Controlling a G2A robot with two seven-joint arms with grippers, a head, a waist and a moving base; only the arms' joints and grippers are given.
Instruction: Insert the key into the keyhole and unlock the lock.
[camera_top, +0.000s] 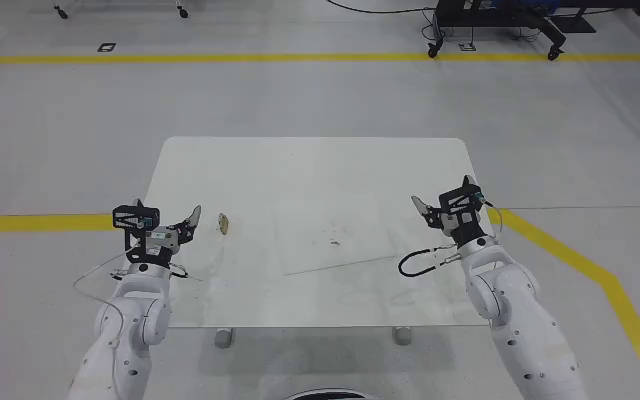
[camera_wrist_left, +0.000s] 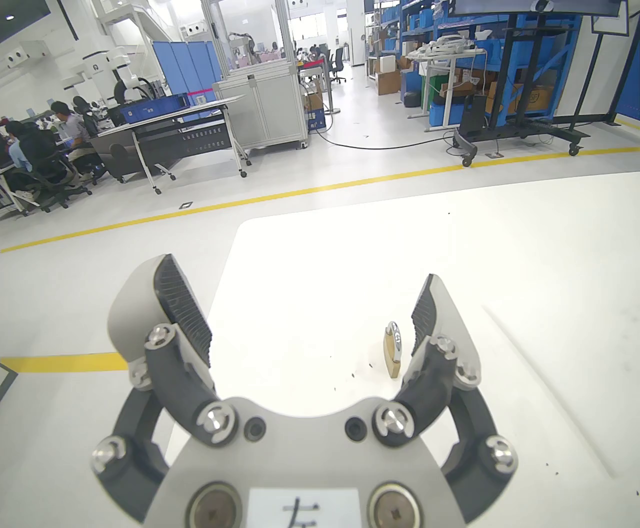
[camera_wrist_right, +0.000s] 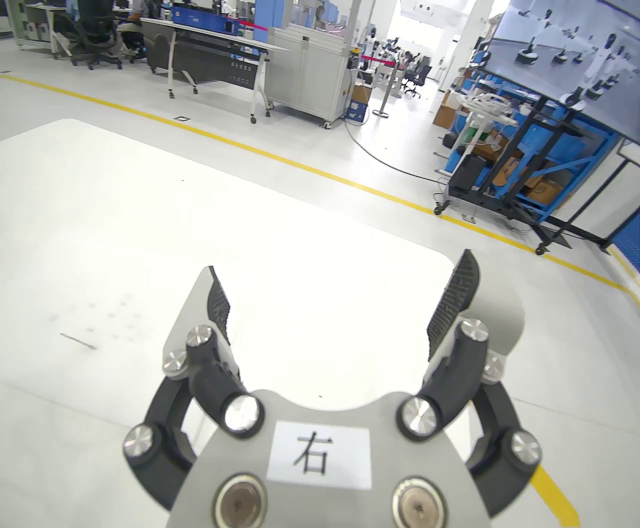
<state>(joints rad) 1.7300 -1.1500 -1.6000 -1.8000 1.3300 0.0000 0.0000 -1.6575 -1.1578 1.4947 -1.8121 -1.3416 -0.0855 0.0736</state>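
Lock (camera_wrist_left: 393, 350) on table (camera_wrist_left: 350, 250), nr L gripper (camera_wrist_left: 299, 270)

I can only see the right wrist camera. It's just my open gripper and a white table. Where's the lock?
Observer: The lock lies on the table, far over on the robot's left, just ahead of the left gripper.
Operator: Is that gripper holding it?
Observer: No. The left gripper is open, and the lock rests on the table, apart from its fingers.
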